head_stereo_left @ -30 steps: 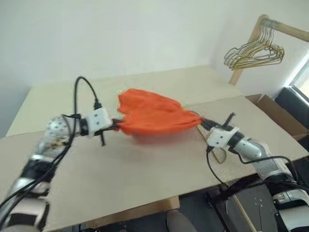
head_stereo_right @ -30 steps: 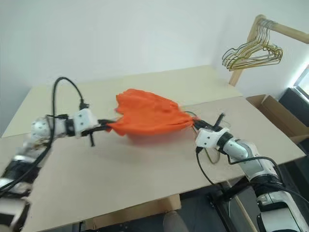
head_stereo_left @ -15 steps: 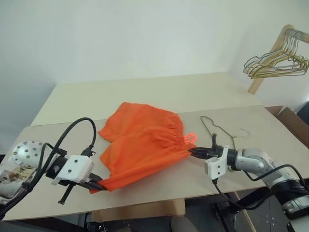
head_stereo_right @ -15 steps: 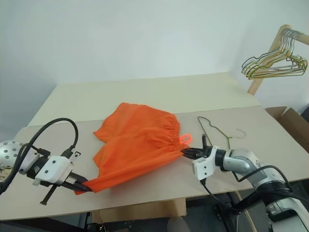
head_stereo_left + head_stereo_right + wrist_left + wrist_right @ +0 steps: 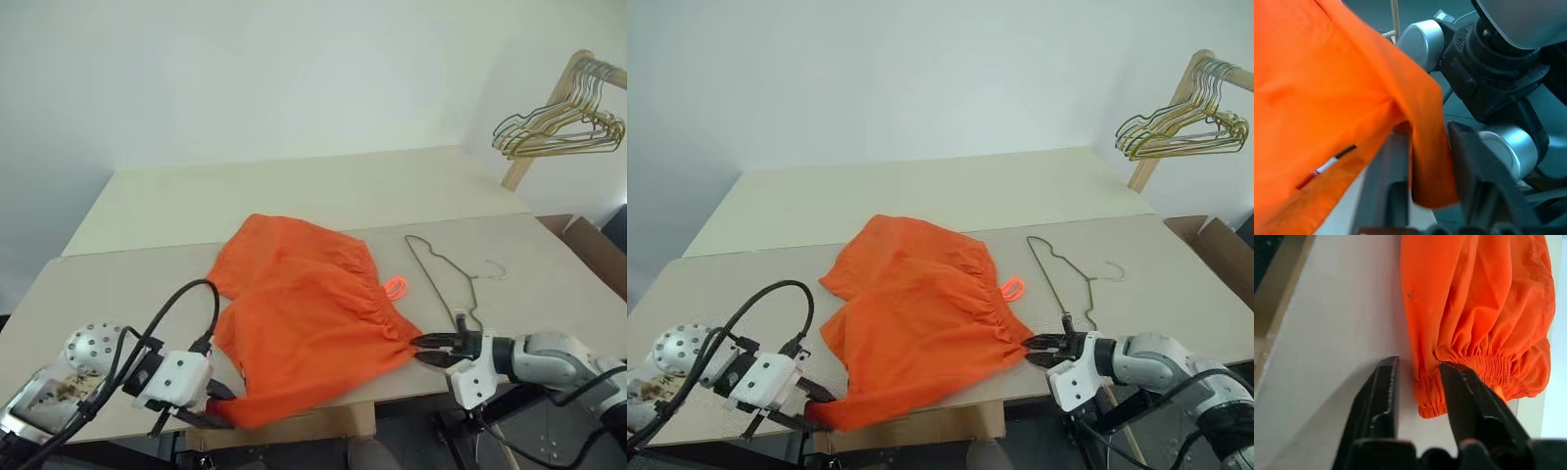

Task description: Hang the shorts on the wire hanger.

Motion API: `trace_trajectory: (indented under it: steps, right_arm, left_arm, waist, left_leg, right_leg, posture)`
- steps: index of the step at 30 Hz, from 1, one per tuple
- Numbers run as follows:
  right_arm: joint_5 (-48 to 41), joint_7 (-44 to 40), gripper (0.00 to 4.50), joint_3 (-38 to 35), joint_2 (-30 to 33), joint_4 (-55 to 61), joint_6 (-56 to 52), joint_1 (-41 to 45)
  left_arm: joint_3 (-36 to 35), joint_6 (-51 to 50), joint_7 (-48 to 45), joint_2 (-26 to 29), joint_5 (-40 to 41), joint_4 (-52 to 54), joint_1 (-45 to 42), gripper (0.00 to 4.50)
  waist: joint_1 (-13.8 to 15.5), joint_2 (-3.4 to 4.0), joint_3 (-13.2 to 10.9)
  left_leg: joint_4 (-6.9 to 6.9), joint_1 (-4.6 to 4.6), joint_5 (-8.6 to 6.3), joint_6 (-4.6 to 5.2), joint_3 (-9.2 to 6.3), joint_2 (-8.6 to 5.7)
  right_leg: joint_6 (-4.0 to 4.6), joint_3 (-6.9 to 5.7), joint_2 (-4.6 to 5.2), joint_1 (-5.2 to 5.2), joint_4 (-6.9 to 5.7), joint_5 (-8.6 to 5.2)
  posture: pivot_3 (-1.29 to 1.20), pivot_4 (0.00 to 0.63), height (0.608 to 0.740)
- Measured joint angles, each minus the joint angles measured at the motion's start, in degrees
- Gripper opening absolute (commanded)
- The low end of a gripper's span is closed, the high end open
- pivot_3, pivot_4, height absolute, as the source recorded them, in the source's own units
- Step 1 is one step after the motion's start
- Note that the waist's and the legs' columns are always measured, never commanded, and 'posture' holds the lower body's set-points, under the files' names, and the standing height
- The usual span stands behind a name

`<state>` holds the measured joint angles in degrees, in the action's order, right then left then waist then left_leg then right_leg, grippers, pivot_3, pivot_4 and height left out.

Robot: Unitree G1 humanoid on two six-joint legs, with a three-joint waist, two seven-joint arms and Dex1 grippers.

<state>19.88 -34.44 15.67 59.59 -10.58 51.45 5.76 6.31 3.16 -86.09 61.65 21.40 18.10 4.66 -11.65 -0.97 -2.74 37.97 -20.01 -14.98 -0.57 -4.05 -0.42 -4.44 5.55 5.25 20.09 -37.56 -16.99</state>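
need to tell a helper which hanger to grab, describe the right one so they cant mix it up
On the table, just right of the orange shorts, lies a single thin grey-green wire hanger, flat, hook toward the right. The bunch of gold and green hangers hangs from a wooden rack instead.

table [image 5: 294, 196]: we see pale boards, seam across | bunch of gold and green hangers [image 5: 558, 127]: on wooden rail beyond table's right end | cardboard box [image 5: 593, 245]: below them
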Motion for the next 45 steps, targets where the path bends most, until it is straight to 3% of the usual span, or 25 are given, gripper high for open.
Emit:
trace_trajectory:
  steps: [5, 9, 12, 14, 17, 22, 27, 32, 35, 40, 45]
  right_arm:
    - [-17.6, -7.3, 2.48, -6.2, 7.0, 13.0, -14.9, -13.6]
    - [-32.6, -7.8, 2.48, -17.0, 6.6, 21.5, -35.0, -19.6]
    - [-40.5, -3.3, 2.48, -24.4, 3.3, 25.1, -51.5, -19.1]
    - [-41.9, 0.2, 2.48, -26.0, 2.0, 26.3, -61.9, -17.1]
    - [-42.4, 4.3, 2.48, -25.2, 1.1, 26.8, -77.3, -11.8]
    - [-42.1, 8.3, 2.48, -20.6, -2.0, 21.8, -99.9, -1.9]
    - [-42.2, 5.6, 2.48, -17.4, -2.2, 18.7, -109.8, 1.4]
    - [-41.4, 3.1, 2.48, -15.9, -2.7, 16.5, -111.6, 3.7]
    - [-40.2, 2.7, 1.91, -14.6, -4.4, 13.3, -111.6, 6.7]
    - [-38.6, 2.3, 0.14, -14.4, -5.3, 11.3, -111.9, 7.9]
    - [-37.9, 5.1, 0.04, -17.2, -7.8, 11.4, -114.2, 8.1]
  left_arm:
    - [-3.5, 4.1, -1.1, 0.5, -0.6, -2.7, 3.0, 2.28]
    - [-7.5, 4.4, 0.7, -1.0, -0.3, -6.2, 1.4, 2.28]
    - [-8.5, 1.1, 4.6, -5.0, 2.5, -7.9, -3.6, 2.28]
    - [-9.1, -5.4, 5.8, -5.2, 6.4, -10.5, -12.8, 2.28]
    - [-11.2, -13.9, 9.3, -6.0, 10.7, -10.8, -23.7, 2.28]
    - [-10.6, -24.1, 12.6, -8.8, 15.6, -7.6, -26.5, 2.28]
    - [-10.7, -26.3, 13.7, -8.8, 15.7, -6.2, -26.8, 2.28]
    - [-10.6, -27.5, 15.1, -10.2, 15.7, -4.2, -27.2, 2.28]
    - [-10.2, -28.4, 15.4, -11.2, 15.9, -3.2, -27.3, 2.33]
    - [-9.6, -29.4, 14.9, -11.5, 16.1, -2.6, -27.3, 2.33]
    - [-9.6, -29.5, 14.7, -12.2, 16.1, -3.1, -29.1, 2.33]
  waist:
    - [0.4, -0.07, -0.1]
    - [0.7, -0.12, -0.1]
    - [1.6, -0.15, -0.1]
    - [2.6, -0.34, -0.2]
    - [3.2, -0.20, -0.2]
    - [2.8, 0.12, -0.5]
    - [3.1, 0.16, -0.7]
    - [3.1, 0.00, -0.8]
    - [2.7, -0.21, -0.8]
    - [2.9, -0.49, -0.8]
    - [3.0, -0.65, -0.8]
  left_leg:
    - [0.00, -0.12, -0.03, 0.03, 0.00, 0.13]
    - [0.00, -0.05, -0.04, 0.01, 0.00, 0.22]
    - [0.00, -0.14, -0.05, -0.01, 0.00, 0.27]
    - [0.09, -0.31, -0.04, -0.02, -0.06, 0.29]
    - [0.09, -0.35, -0.10, 0.00, -0.05, 0.27]
    - [0.08, -0.40, -0.19, 0.07, 0.03, 0.26]
    - [0.08, -0.37, -0.19, 0.06, 0.22, 0.26]
    - [0.09, -0.33, -0.19, 0.06, 0.29, 0.28]
    - [0.09, -0.28, -0.19, 0.06, 0.33, 0.36]
    - [0.09, -0.28, -0.19, 0.06, 0.33, 0.39]
    - [0.09, -0.31, -0.19, 0.05, 0.31, 0.39]
  right_leg:
    - [0.03, -0.06, -0.04, 0.02, 0.06, -0.01]
    - [0.07, -0.03, -0.14, -0.08, 0.19, 0.03]
    - [0.09, -0.11, -0.23, -0.03, 0.32, 0.08]
    - [0.14, -0.34, -0.32, 0.13, 0.34, 0.16]
    - [0.13, -0.23, -0.27, 0.12, 0.45, 0.16]
    - [0.09, -0.07, -0.30, 0.23, 0.43, 0.14]
    - [0.09, -0.10, -0.30, 0.20, 0.43, 0.14]
    - [0.06, -0.08, -0.32, 0.17, 0.44, 0.14]
    - [0.05, -0.02, -0.41, 0.13, 0.46, 0.18]
    - [0.04, -0.02, -0.46, 0.11, 0.49, 0.19]
    - [0.03, -0.03, -0.46, 0.12, 0.53, 0.21]
  posture:
    - [-0.17, 0.030, 0.740]
    - [-0.16, 0.036, 0.740]
    - [-0.16, 0.039, 0.740]
    - [-0.15, 0.041, 0.740]
    - [-0.16, 0.042, 0.740]
    - [-0.15, 0.042, 0.740]
    - [-0.14, 0.047, 0.740]
    - [-0.15, 0.049, 0.740]
    - [-0.15, 0.047, 0.740]
    - [-0.15, 0.046, 0.740]
    - [-0.16, 0.035, 0.740]
